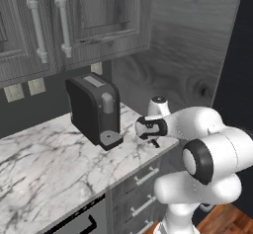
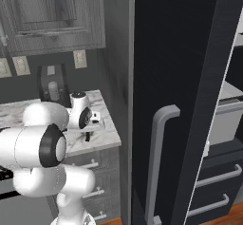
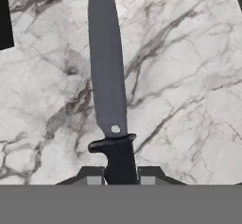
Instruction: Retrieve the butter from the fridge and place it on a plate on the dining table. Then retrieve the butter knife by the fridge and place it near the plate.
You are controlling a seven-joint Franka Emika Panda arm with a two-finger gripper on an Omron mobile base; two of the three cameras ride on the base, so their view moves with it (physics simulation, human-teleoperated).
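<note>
Hand view: butter knife (image 3: 108,76) blade points straight up-frame.

**Butter knife on my counter, fridge to the side**

The butter knife (image 3: 111,100) lies flat on white-and-grey veined marble, seen from my hand camera. Its long slate-grey blade runs away from me and tapers to a rounded tip near the top edge. A small pale dot sits near the blade's base, just above a black guard. The near-black handle runs down between my two finger tips, which sit close on either side of it.

The fridge (image 2: 180,77) stands tall and very dark, with a curved grey bar handle and grey-handled drawers low down.
</note>
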